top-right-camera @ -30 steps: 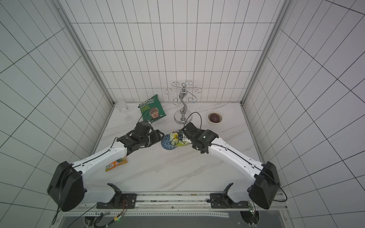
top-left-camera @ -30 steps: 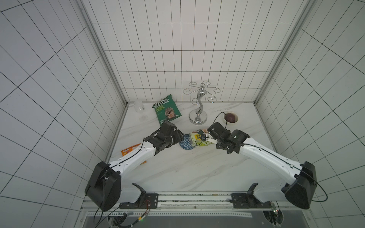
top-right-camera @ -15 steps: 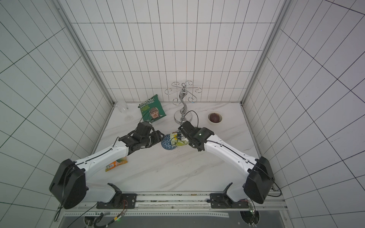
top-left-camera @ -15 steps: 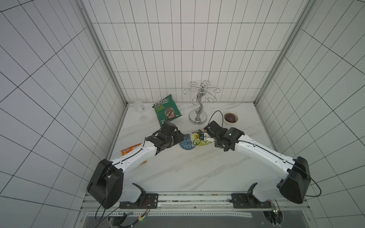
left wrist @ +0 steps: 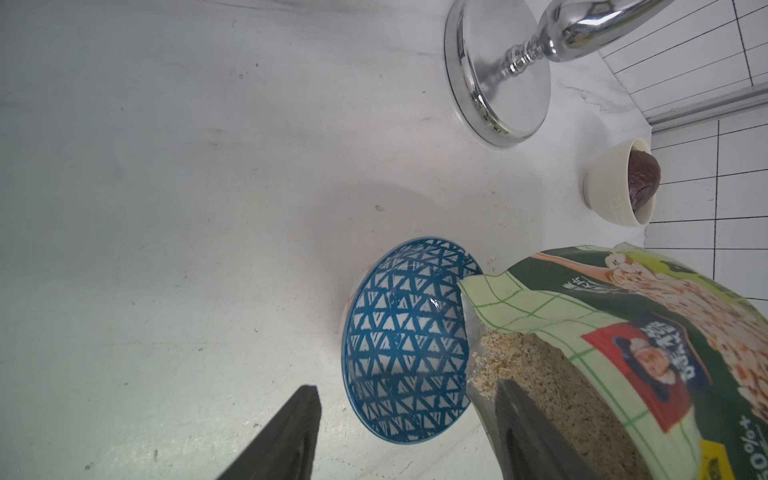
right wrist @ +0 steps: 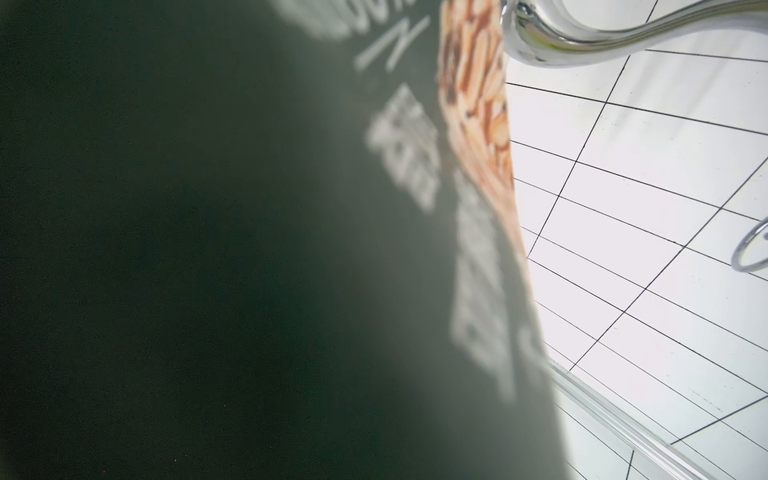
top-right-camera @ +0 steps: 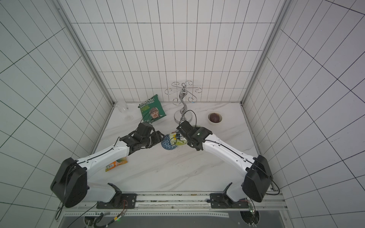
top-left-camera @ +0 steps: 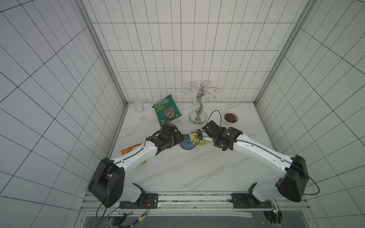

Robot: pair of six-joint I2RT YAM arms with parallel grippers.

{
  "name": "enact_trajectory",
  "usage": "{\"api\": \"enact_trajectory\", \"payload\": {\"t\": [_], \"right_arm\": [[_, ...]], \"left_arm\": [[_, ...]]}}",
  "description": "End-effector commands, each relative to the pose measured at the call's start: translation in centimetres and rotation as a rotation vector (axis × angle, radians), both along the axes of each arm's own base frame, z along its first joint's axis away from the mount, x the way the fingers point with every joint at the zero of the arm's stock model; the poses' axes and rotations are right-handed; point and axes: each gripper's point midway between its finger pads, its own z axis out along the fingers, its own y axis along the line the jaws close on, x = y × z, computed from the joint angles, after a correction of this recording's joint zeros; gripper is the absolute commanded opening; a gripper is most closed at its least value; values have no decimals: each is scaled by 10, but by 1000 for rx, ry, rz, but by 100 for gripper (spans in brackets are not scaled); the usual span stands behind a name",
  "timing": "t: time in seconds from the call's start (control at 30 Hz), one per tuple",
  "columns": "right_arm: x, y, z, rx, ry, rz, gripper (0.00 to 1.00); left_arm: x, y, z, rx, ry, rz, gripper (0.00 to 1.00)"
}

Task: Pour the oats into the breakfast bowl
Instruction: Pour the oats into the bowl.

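The right gripper (top-left-camera: pixel 203 135) clamps the pouch (left wrist: pixel 602 316) tilted over the bowl (left wrist: pixel 407 332) so oats (left wrist: pixel 523 361) slide in; the left gripper (left wrist: pixel 404 386) brackets it, fingers apart.

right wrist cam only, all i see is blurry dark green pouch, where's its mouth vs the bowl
observer: in the left wrist view the oat pouch has its open mouth right at the breakfast bowl rim, oats showing at the opening
operator: left arm in the way
observer: left gripper is open beside the bowl, one finger in front of the pouch; contact unclear
operator: any spill
observer: a few pale specks, likely flakes, lie on the table beside the bowl
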Motion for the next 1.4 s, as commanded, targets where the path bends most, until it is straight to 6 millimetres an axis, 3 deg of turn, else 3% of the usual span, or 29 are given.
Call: {"api": "enact_trajectory", "payload": {"t": [0.0,1.37], "right_arm": [[22,12,56,102,-216,-53,0],[23,22,48,-36,-297,29,0]], "left_arm": [[2,1,-5,-1,0,12,69],[-2,7,-13,11,12,32,68]]}}
